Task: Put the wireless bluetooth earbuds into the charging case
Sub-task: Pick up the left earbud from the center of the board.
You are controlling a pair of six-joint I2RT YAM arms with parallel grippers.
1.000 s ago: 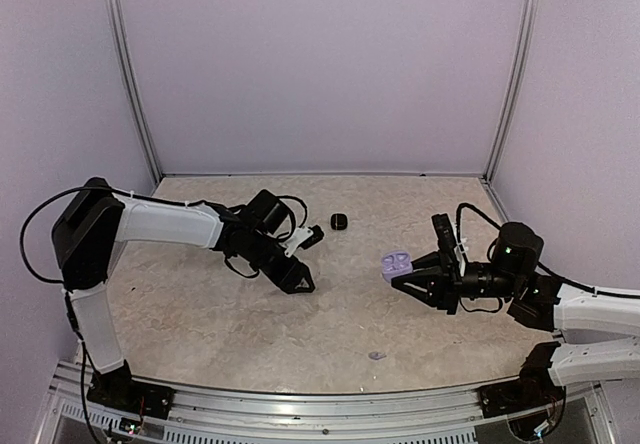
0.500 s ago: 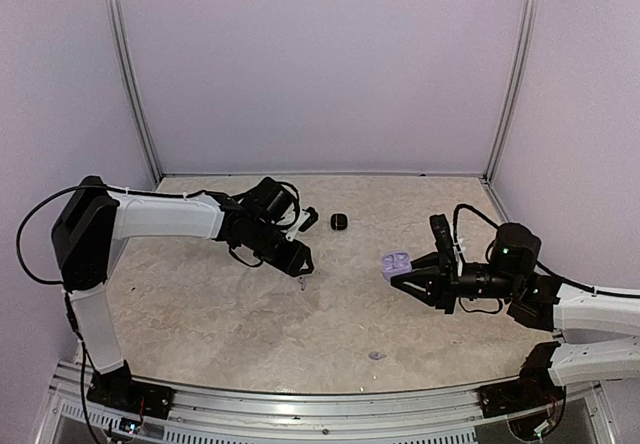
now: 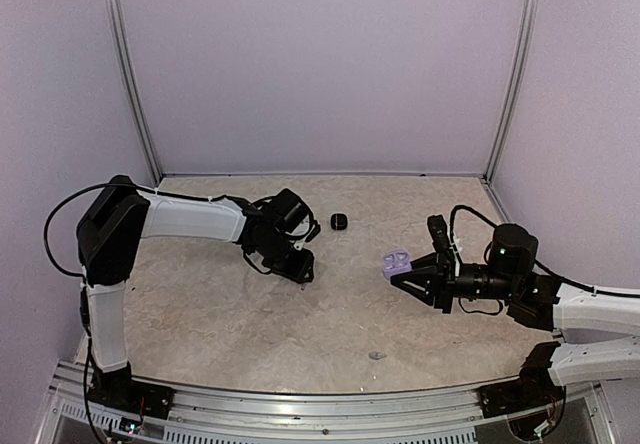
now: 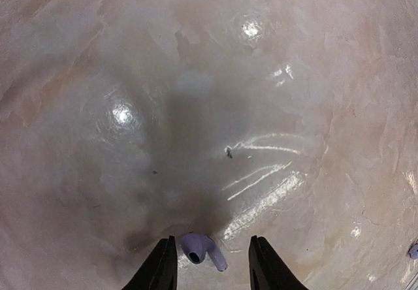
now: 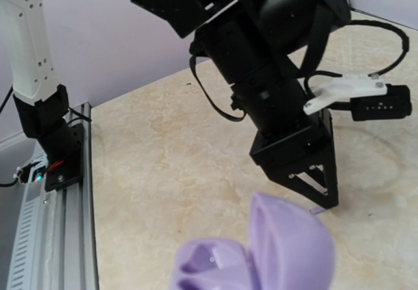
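Lowered since before, my left hand (image 4: 212,245) is straddling the lavender earbud (image 4: 196,246), half open, not gripping. It is looking light and slick, so I am aiming for its bulb. My right hand (image 3: 401,276) is clamping the case (image 5: 261,251).

Robotics laboratory test cell. You are looking into a small enclosure: plain lavender panels (image 3: 320,64) are closing it off at the back and both sides, and slim aluminium posts (image 3: 130,74) are standing in the rear corners. A left arm (image 3: 190,219) and a right arm (image 3: 600,314), both white and black, are reaching over a marbled beige bench (image 3: 200,314). They are rising from a metal rail (image 3: 300,416) along the near edge, and black cables (image 3: 46,242) are looping off their joints.
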